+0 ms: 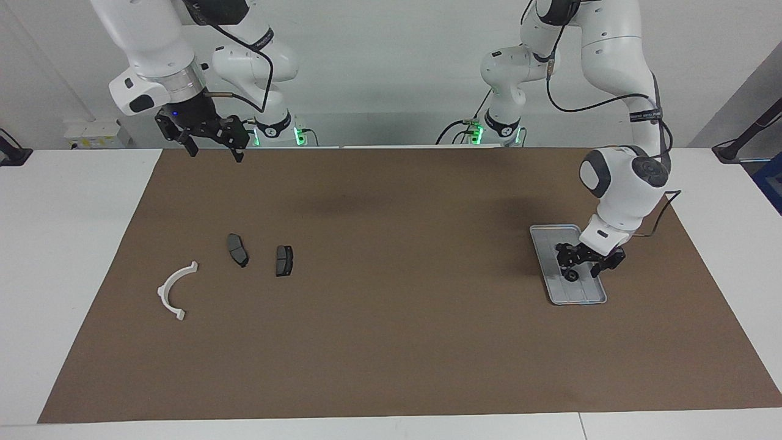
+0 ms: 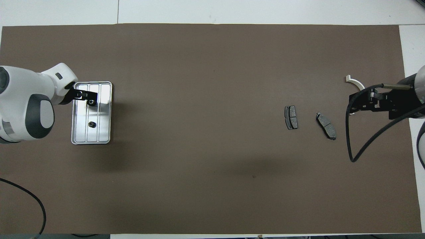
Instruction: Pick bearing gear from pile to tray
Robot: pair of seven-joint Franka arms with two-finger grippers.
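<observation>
The left gripper [image 1: 573,269] is low over the metal tray [image 1: 544,235], toward the end away from the robots. A small black bearing gear [image 1: 572,275] sits right at its fingertips; the fingers have let it go. In the overhead view a second small black gear [image 2: 90,124] lies on the tray, nearer the robots than the gripper.

The tray's long axis runs away from the robots, with bare ridged floor at both ends, so room to set down looks ample.

Well away from the tray, toward the right arm's end, lie two dark brake pads [image 1: 238,249] [image 1: 284,260] and a white half-ring bracket [image 1: 176,289]. The right gripper [image 1: 211,142] waits high above the mat, fingers apart and empty.
</observation>
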